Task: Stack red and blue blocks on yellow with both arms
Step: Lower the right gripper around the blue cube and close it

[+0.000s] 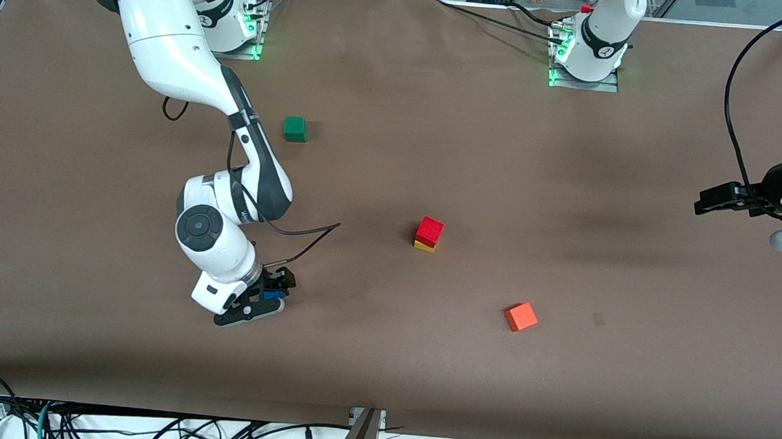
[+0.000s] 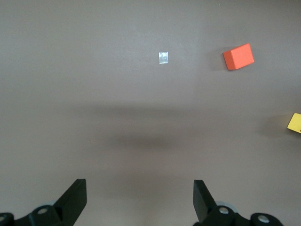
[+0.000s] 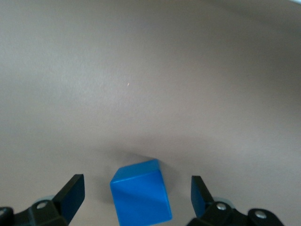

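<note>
Front view: right hand (image 1: pixel 265 298) open, above blue block (image 3: pixel 140 195).

Table layout, clock face centred on the stack, twelve toward my bases

Centre of table (image 1: pixel 381 375): top cube (image 1: pixel 430 229) sits on bottom cube (image 1: pixel 424 246). At ten, near my right arm's base: outlying cube (image 1: pixel 295 129). At four, nearer the front camera: lone cube (image 1: pixel 521 316). At eight: blue cube (image 3: pixel 141 197) on the table, my right pincer (image 1: pixel 267 300) open above it, not touching. At three: my left pincer (image 2: pixel 139 188), over the table's left-arm end, waiting.
</note>
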`<state>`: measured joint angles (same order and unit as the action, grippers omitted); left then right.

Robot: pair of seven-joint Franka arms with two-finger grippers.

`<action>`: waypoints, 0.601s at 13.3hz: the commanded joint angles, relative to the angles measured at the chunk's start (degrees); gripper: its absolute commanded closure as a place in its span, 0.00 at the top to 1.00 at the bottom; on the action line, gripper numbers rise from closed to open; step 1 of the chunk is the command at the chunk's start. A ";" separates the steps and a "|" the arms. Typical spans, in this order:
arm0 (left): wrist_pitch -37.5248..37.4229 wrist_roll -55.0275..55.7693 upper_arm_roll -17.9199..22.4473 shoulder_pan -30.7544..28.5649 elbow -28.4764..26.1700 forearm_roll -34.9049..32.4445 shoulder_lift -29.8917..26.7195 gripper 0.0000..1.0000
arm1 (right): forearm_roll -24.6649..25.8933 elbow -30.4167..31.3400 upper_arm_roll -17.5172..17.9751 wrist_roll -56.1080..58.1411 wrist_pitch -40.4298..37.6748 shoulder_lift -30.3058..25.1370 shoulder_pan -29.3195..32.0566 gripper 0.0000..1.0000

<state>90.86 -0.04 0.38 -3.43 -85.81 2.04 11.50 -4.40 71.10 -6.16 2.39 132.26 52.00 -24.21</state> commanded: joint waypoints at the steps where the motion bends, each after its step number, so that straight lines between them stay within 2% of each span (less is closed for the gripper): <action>1: 0.37 0.47 -0.20 0.00 -0.14 -0.90 -0.43 1.00 | 0.01 2.99 0.00 -0.11 1.42 -0.76 -0.66 0.98; 3: 0.37 0.47 -0.20 0.17 -0.14 -0.99 -0.43 1.00 | 0.09 3.43 0.00 -0.81 1.51 -0.76 -0.66 0.94; 4: 0.45 0.47 -0.20 0.26 -0.14 -0.99 -0.43 1.00 | 0.09 3.43 0.00 -0.73 1.42 -0.76 -0.66 0.88; 5: 0.45 0.47 -0.20 0.26 -0.14 -0.99 -0.43 1.00 | 0.09 3.43 0.00 -0.81 1.42 -0.76 -0.66 0.76; 7: 0.45 0.47 -0.12 0.18 -0.14 -1.08 -0.08 1.00 | 0.01 3.43 0.00 -0.81 1.42 -0.76 -0.57 0.45; 8: 0.45 0.47 -0.11 0.18 -0.14 -1.08 -0.08 1.00 | 0.00 3.43 0.00 -0.81 1.42 -0.76 -0.57 0.34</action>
<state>90.92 -0.04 0.34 -3.41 -85.81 2.04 11.57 -4.41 73.42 -6.17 2.20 132.85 52.01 -24.73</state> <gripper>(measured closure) 0.000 0.414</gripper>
